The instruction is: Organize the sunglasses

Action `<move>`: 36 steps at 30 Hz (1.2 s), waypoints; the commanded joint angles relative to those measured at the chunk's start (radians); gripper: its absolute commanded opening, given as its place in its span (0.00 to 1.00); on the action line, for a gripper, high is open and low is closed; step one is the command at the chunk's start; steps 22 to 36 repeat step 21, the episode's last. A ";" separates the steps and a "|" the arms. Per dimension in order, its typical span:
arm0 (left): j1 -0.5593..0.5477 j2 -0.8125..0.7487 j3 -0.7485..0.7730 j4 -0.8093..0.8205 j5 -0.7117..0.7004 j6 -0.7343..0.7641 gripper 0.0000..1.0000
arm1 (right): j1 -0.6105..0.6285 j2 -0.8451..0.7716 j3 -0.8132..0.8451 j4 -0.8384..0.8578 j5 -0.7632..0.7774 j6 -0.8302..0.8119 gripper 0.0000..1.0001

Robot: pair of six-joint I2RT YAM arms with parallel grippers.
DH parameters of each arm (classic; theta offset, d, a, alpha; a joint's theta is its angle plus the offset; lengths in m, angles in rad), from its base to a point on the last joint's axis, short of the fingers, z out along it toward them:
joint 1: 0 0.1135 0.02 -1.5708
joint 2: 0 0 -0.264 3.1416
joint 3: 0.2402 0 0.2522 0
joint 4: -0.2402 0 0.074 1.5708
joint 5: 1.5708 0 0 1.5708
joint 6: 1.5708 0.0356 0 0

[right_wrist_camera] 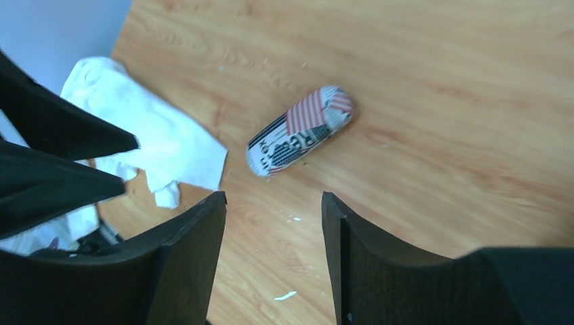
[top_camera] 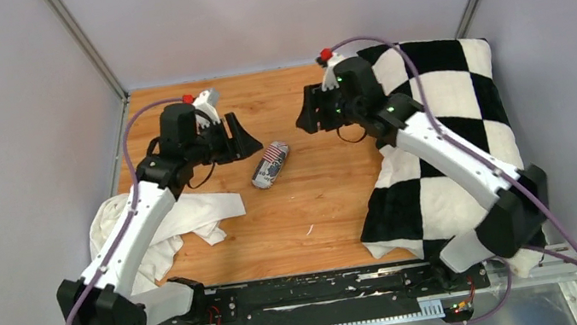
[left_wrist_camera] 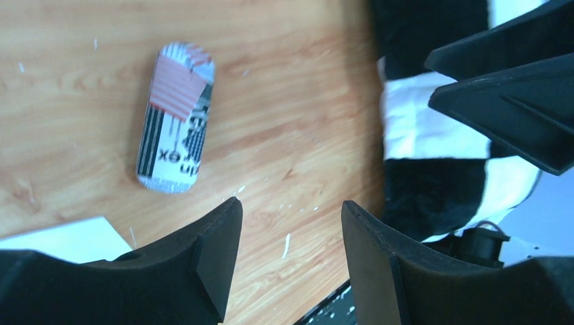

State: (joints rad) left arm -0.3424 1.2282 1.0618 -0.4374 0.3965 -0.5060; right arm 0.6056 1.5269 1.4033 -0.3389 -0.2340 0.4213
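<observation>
Plainly, the left jaws and right jaws both stand spread and empty above the wooden worktop [top_camera: 326,208], facing each other. A closed printed case [top_camera: 271,164] lies flat between them, touching neither. Where the sunglasses are cannot be told. A white cloth [top_camera: 189,216] lies at the left, a checkered cushion [top_camera: 448,95] at the right.

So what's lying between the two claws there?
A printed oblong case, closed, lies between the left gripper and right gripper, touching neither. The top view shows it.
</observation>
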 commanded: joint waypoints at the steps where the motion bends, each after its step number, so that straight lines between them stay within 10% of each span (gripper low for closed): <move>1: 0.005 -0.105 0.112 -0.042 -0.003 0.043 0.61 | -0.012 -0.172 -0.058 -0.128 0.304 -0.090 0.61; 12: 0.005 -0.391 0.030 0.106 -0.227 0.038 0.71 | -0.012 -0.560 -0.446 0.060 0.553 -0.159 0.68; 20: 0.005 -0.607 -0.174 0.255 -0.393 -0.031 0.99 | -0.012 -0.639 -0.569 0.090 0.629 -0.109 0.65; 36: 0.005 -0.617 -0.178 0.257 -0.395 -0.027 1.00 | -0.011 -0.646 -0.572 0.093 0.634 -0.110 0.66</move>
